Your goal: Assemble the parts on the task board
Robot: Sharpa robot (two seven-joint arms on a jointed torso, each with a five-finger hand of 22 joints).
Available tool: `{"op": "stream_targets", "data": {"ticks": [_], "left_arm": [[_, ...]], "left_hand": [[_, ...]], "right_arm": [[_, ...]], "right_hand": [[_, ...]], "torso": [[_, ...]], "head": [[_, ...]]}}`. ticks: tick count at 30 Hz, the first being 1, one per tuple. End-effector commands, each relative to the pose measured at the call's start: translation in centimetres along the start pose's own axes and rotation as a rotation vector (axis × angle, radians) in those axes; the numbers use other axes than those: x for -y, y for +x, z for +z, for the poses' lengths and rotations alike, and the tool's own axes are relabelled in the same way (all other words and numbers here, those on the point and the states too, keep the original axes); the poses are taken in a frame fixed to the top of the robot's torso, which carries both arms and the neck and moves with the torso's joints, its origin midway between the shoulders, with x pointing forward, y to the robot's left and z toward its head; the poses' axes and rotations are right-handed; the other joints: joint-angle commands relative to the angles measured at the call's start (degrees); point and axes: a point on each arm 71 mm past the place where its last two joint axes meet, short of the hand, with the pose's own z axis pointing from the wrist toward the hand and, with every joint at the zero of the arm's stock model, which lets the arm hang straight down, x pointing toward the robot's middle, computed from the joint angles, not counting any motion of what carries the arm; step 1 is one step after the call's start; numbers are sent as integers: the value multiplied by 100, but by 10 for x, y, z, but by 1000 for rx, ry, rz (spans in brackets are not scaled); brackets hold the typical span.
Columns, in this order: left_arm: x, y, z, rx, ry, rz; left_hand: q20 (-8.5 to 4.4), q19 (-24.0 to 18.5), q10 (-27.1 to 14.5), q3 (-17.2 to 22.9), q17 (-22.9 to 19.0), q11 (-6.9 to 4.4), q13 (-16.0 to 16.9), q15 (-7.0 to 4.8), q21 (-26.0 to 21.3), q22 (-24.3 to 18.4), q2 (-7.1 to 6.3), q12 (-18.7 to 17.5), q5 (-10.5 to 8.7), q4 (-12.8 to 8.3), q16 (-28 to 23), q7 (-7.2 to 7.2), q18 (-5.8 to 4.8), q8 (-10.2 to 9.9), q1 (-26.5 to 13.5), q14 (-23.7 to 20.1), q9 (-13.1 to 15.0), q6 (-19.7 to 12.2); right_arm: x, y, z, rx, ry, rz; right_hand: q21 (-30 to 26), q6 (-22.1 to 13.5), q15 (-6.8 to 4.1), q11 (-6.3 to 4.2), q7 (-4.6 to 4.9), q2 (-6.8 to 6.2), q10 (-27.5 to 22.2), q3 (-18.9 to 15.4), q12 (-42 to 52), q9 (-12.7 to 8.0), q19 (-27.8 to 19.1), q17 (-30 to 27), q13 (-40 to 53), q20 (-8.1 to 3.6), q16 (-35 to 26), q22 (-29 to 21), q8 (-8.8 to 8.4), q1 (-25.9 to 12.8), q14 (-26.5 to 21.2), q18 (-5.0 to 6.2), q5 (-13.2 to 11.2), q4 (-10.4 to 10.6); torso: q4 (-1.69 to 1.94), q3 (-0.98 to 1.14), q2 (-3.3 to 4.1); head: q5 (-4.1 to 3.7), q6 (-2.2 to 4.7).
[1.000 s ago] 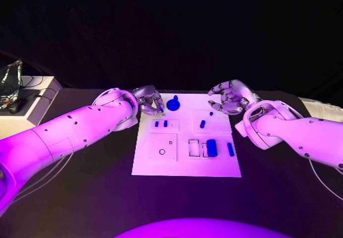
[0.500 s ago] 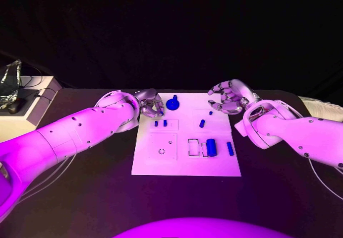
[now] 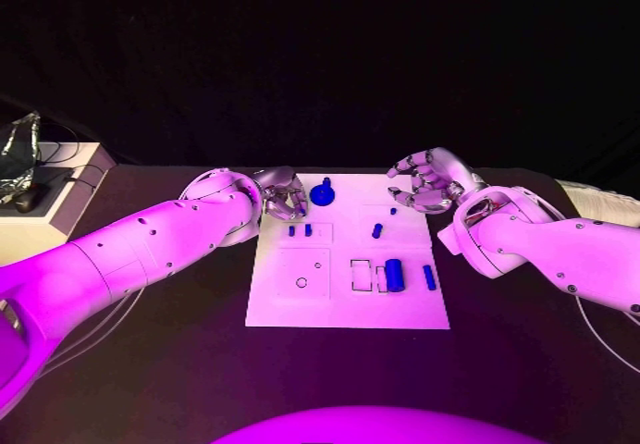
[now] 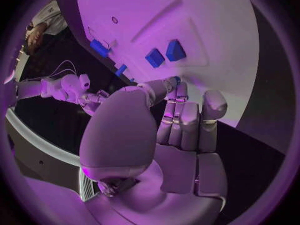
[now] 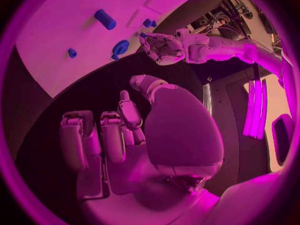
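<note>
- The task board, a white plate, lies in the middle of the head view on the black table.
- The left hand sits at the board's upper left corner, fingers curled in; I cannot tell whether it holds anything.
- Just right of that hand, a round blue part with a stub on top rests on the board's upper edge.
- Two small blue parts stand side by side below the left hand; the left wrist view shows them as two blocks beyond the fingertips.
- The right hand hovers at the board's upper right corner, fingers apart and loosely bent, holding nothing.
- A small blue peg stands near the board's centre.
- A larger blue cylinder lies at centre right, with a slim blue bar to its right.
</note>
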Motion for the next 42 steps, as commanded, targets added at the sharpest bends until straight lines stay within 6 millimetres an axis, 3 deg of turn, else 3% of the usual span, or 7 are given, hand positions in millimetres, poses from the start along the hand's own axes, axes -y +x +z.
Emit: {"op": "stream_targets", "data": {"ticks": [1, 31, 42], "left_arm": [[3, 4, 2, -25, 2, 9], [4, 11, 3, -74, -21, 48], [4, 10, 3, -53, -19, 49]], "left_hand": [[14, -16, 34, 14, -5, -2, -5, 8, -6, -9, 4, -20, -18, -35, 3, 30, -90, -25, -60, -13, 0, -1], [27, -91, 39, 11, -173, 11, -6, 22, -69, -61, 6, -107, -20, -63, -39, 36, -71, -41, -87, -113, 2, 12], [60, -156, -5, -29, -285, 44, -1, 54, -112, -89, -38, -260, -22, -113, -57, 55, -62, -188, -143, -221, -45, -166]], "right_arm": [[-1, 1, 0, -8, -12, -4], [0, 0, 0, -8, -9, -5], [0, 0, 0, -6, -7, -8]], "right_hand": [[-27, -25, -46, -17, -11, -2, 5, 24, -5, 8, 436, 908, 3, -44, -15, 1273, 10, -56, 444, 92, 2, 3], [-27, -25, -46, -17, -11, -2, 5, 24, -5, 8, 436, 908, 3, -44, -15, 1273, 10, -56, 444, 92, 2, 3], [-37, -27, -53, -23, -16, -14, 15, 36, -25, 12, 433, 905, -24, -51, -19, 1267, 16, -67, 444, 94, 5, -19]], "torso": [[2, -6, 8], [10, -8, 0], [8, -10, 1]], "head": [[-15, 3], [-53, -21], [-38, -25]]}}
